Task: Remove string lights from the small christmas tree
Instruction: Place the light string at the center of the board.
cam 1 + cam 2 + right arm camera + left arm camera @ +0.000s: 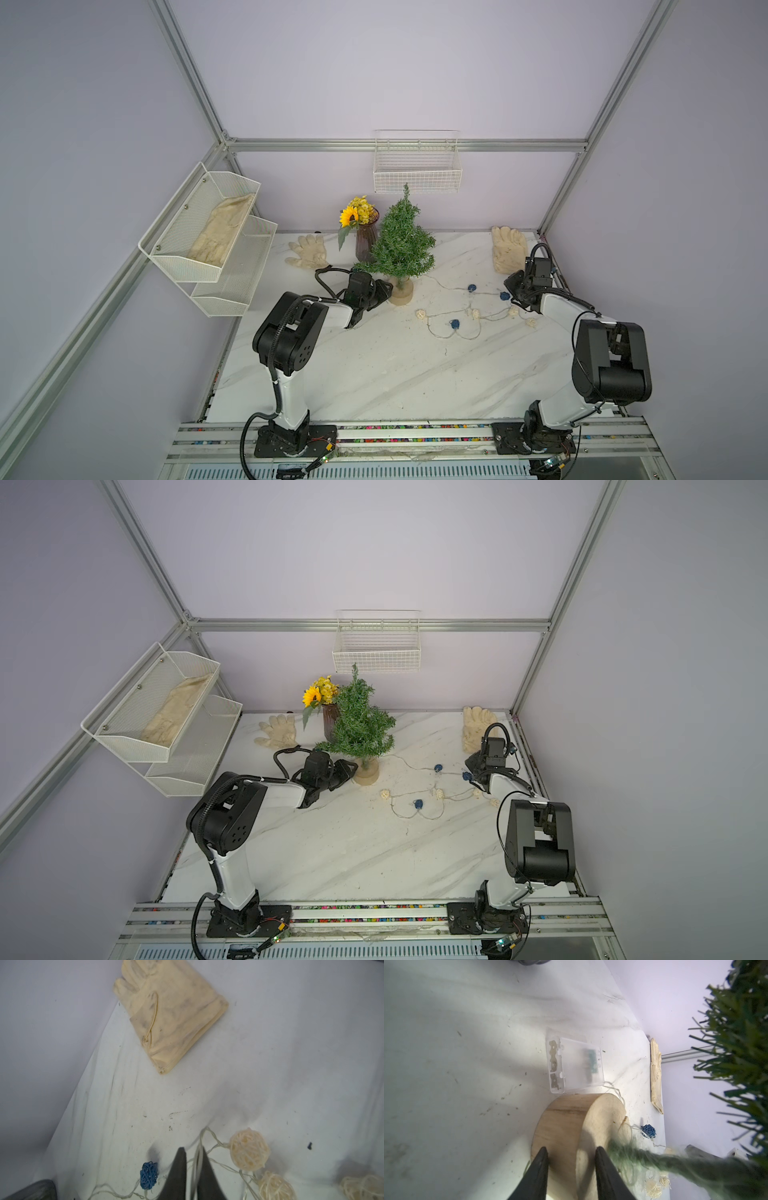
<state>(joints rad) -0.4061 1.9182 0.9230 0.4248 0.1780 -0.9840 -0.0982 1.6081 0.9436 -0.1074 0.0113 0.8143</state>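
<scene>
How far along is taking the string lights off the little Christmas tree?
Mostly done: the small christmas tree looks bare, and the string lights lie on the table beside it. In hand: the left gripper seems to clamp the wooden base; wire passes between the slightly parted jaws of the right gripper. Left: the battery box lies beside that base.

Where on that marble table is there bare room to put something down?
Bare: the wide front half of the table, from the string lights to its front edge; also the back strip between small christmas tree and right-side glove. Crowded: around tree, vase and left pincer.
</scene>
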